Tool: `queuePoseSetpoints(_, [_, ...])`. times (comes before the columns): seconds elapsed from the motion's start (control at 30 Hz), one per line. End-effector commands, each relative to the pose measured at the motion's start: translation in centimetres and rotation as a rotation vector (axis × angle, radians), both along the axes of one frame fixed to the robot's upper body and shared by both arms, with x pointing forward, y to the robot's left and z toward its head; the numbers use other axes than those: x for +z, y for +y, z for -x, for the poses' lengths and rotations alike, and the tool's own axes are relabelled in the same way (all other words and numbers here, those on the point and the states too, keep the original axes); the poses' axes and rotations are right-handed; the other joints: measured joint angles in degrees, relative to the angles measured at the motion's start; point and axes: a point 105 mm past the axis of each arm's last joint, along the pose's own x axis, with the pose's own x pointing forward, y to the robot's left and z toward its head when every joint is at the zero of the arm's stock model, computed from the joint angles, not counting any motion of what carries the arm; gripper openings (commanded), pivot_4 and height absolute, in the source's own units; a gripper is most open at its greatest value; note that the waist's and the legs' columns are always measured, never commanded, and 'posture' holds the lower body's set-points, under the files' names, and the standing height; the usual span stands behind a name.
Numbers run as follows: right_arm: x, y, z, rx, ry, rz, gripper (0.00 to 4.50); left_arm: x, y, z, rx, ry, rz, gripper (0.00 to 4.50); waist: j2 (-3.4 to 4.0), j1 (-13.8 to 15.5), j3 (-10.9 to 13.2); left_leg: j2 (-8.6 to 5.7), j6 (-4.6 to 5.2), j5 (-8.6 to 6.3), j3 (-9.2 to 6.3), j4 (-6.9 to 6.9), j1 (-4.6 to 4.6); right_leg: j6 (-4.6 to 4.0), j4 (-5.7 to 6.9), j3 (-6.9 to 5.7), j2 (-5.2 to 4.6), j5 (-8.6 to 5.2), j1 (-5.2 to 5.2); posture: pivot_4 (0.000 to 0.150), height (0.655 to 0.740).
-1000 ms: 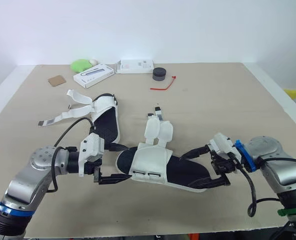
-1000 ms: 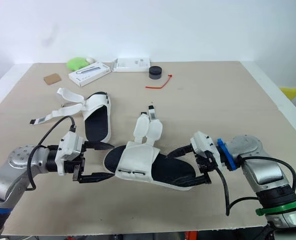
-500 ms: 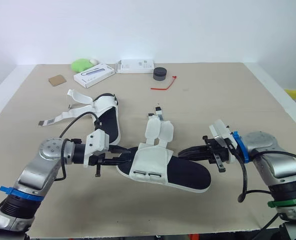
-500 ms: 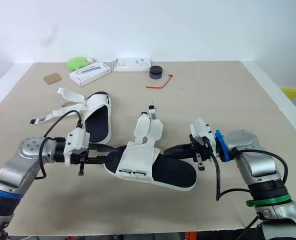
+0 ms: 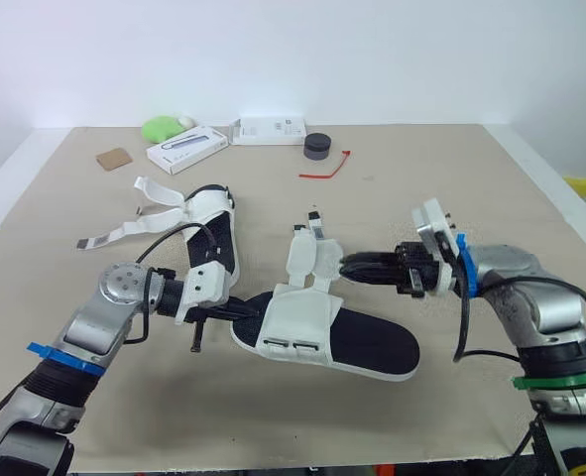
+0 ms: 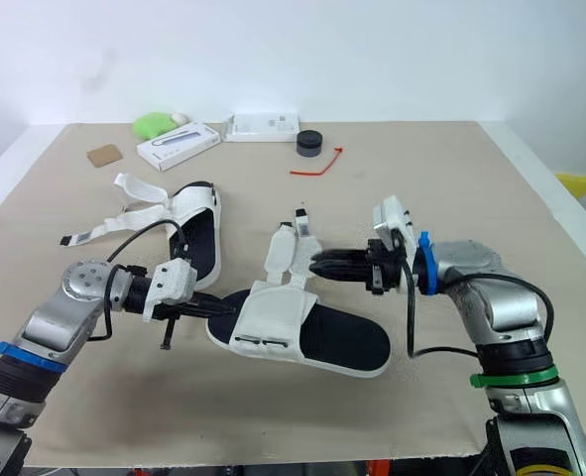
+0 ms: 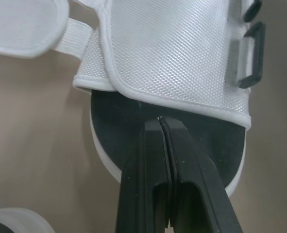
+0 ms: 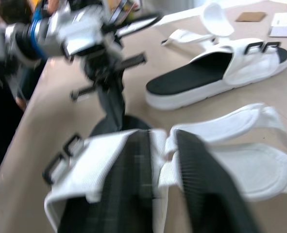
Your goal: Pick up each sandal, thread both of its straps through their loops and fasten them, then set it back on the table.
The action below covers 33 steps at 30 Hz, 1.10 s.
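The near white sandal [image 5: 312, 322] with a black sole lies at mid-table, its two straps [image 5: 312, 258] folded back and upright. My left gripper [image 5: 257, 311] is shut, its tips [image 7: 160, 120] resting on the black sole right at the edge of the white upper [image 7: 172, 53]. My right gripper [image 5: 347, 266] points at the straps from the right, a little above the table; its fingers [image 8: 133, 184] are nearly shut, their tips just right of the straps. The second sandal [image 5: 211, 233] lies further left with its straps [image 5: 134, 213] spread loose.
Along the table's far edge [image 5: 451, 127] sit a green object [image 5: 161, 129], two white boxes [image 5: 185, 149] [image 5: 268, 131], a black round thing [image 5: 316, 147], a red tie [image 5: 324, 167] and a brown card [image 5: 113, 159].
Both grippers were open at the near sandal's ends. The left one shut and now touches the sole by the upper. The right one rose to the straps, shut, then parted again.
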Motion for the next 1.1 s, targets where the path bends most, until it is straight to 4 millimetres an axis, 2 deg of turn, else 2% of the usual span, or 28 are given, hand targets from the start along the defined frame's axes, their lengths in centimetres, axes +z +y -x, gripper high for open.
queuePoseSetpoints(0.03, [0.9, -0.2, -0.2, -0.051, 0.089, -0.002, 2.88, -0.1, -0.2, 0.1, -0.019, -0.018, -0.009, 0.00, 0.00, 0.05, 0.00, 0.00, 0.00, 0.00, 0.00, 0.00, 0.00, 0.00, 0.00, 0.00, 0.00, 0.00, 0.00, 0.150, 0.7400])
queuePoseSetpoints(0.07, [0.7, -0.4, -0.5, -0.080, 0.134, 0.012, 3.26, -0.2, -0.3, 0.1, -0.021, -0.019, -0.011, 0.00, 0.00, 0.06, 0.00, 0.00, 0.01, 0.00, 0.00, 0.00, -0.01, 0.00, 0.00, 0.00, 0.00, 0.00, 0.00, 0.150, 0.7400])
queuePoseSetpoints(0.13, [0.3, -0.7, -1.1, -0.142, 0.234, 0.026, 4.32, -0.3, -0.4, 0.1, -0.025, -0.020, -0.011, 0.00, 0.00, 0.07, 0.00, 0.00, 0.01, 0.00, 0.01, 0.00, -0.01, 0.00, 0.00, 0.00, 0.00, 0.00, -0.01, 0.150, 0.7400])
queuePoseSetpoints(0.17, [0.1, -0.8, -1.3, -0.168, 0.298, 0.026, 4.47, -0.3, -0.5, 0.2, -0.028, -0.020, -0.010, 0.00, 0.00, 0.07, 0.00, -0.01, 0.01, 0.00, 0.03, 0.00, 0.00, 0.01, 0.00, 0.02, 0.00, 0.00, -0.01, 0.150, 0.7400])
queuePoseSetpoints(0.4, [-0.5, -1.4, -4.5, -0.410, 0.614, -0.032, 4.47, -0.4, -0.7, 0.4, -0.035, -0.018, -0.005, 0.00, 0.00, -0.04, -0.01, 0.04, 0.02, 0.00, 0.01, 0.01, -0.07, -0.02, 0.01, 0.02, 0.06, 0.03, -0.01, 0.150, 0.7400])
queuePoseSetpoints(0.57, [-0.8, -1.4, -5.1, -0.437, 0.777, -0.089, 4.47, -0.3, -0.6, 0.3, -0.031, -0.019, 0.000, 0.00, 0.01, -0.03, -0.02, 0.02, 0.10, -0.05, -0.01, 0.00, -0.11, -0.05, -0.03, -0.01, 0.03, 0.04, -0.05, 0.150, 0.7400])
queuePoseSetpoints(0.87, [-1.2, 0.3, -7.5, -0.477, 0.946, -0.192, 4.47, -0.4, -0.5, 0.5, -0.030, -0.029, -0.001, 0.00, 0.03, -0.54, -0.02, 0.01, 0.16, -0.09, 0.03, 0.00, -0.12, 0.00, -0.04, 0.04, 0.01, 0.07, -0.05, 0.150, 0.7400])
queuePoseSetpoints(1.1, [-2.4, 0.8, -8.9, -0.540, 1.017, -0.231, 4.47, -0.3, -0.6, 0.5, -0.028, -0.036, 0.005, 0.00, 0.03, -0.65, -0.02, 0.00, 0.17, -0.09, 0.01, 0.00, -0.18, 0.02, -0.05, 0.03, -0.02, 0.09, -0.07, 0.150, 0.7400])
